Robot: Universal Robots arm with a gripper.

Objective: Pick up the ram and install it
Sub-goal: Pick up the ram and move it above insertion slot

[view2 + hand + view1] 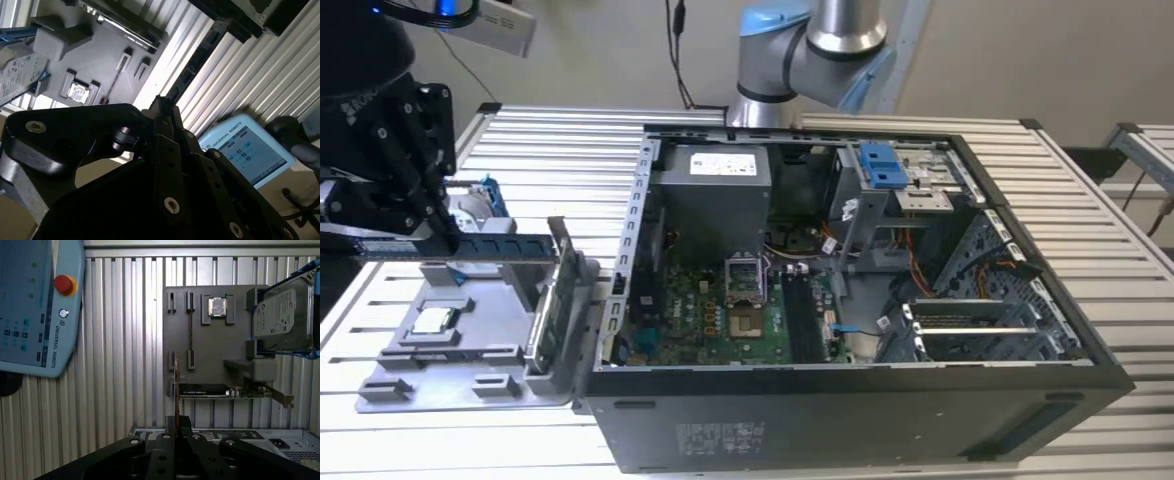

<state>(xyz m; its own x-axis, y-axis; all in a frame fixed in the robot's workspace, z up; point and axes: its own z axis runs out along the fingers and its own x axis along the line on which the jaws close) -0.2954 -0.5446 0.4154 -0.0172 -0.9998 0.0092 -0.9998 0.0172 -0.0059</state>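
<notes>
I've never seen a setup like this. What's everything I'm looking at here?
ram: one, bluish-green, held level above the tray
tray: one, grey, on the table, at the exterior view's left of the case
chip: one, silver, lying on the tray
hard drive: one, silver in a blue frame, at the tray's edge
card: one, green, upright on the tray beside the case
case: one, black, open, mid-table
pendant: one, pale blue with a red button, on the table
table: one, silver slats
arm: one, silver and blue, behind the case
gripper: one, black, shut on the ram
</notes>
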